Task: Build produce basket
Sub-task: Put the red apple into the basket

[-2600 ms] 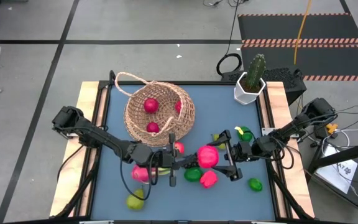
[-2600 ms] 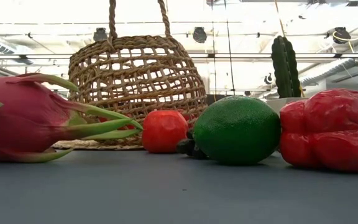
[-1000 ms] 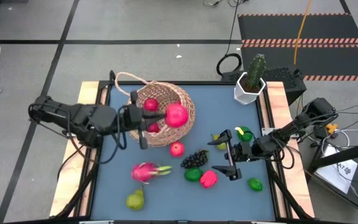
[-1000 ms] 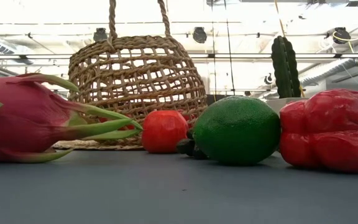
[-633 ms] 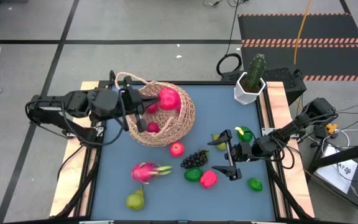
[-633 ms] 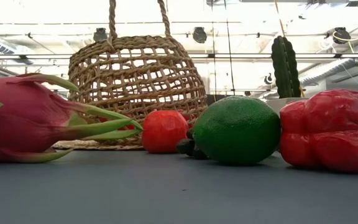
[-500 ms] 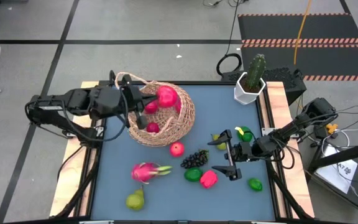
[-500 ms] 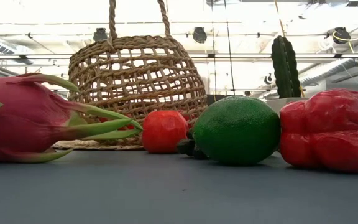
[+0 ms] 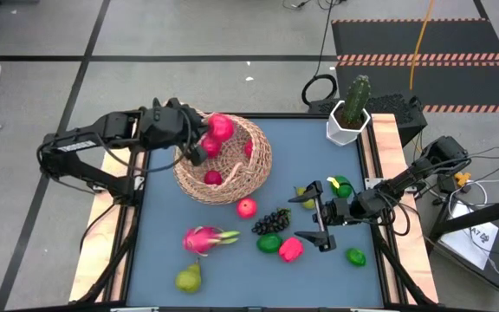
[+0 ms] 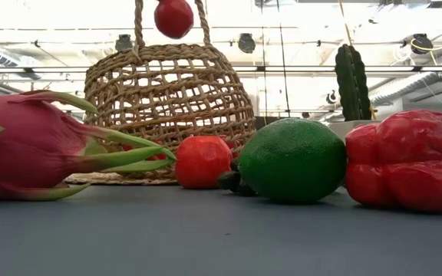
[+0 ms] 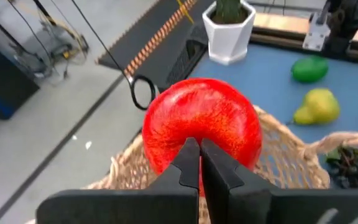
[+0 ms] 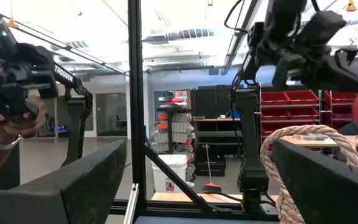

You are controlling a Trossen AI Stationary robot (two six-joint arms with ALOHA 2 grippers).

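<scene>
We see the left end effector [image 9: 199, 139] pinching a red apple [image 9: 220, 127] between its fingers [image 11: 188, 163], poised above the far rim of the wicker basket [image 9: 258, 165], which already holds other red fruit [image 9: 212, 178]. The right end effector [image 9: 316, 217] hovers with its fingers spread wide, above the dragon fruit [image 9: 201, 238], limes [image 9: 268, 243], pears [image 9: 188, 278] and grapes [image 9: 271, 222] scattered across the tabletop [image 9: 319, 169].

Bright, even overhead lighting with soft shadows; low view's ceiling background blown out; left wrist view blurred around the apple [image 11: 204, 127].
</scene>
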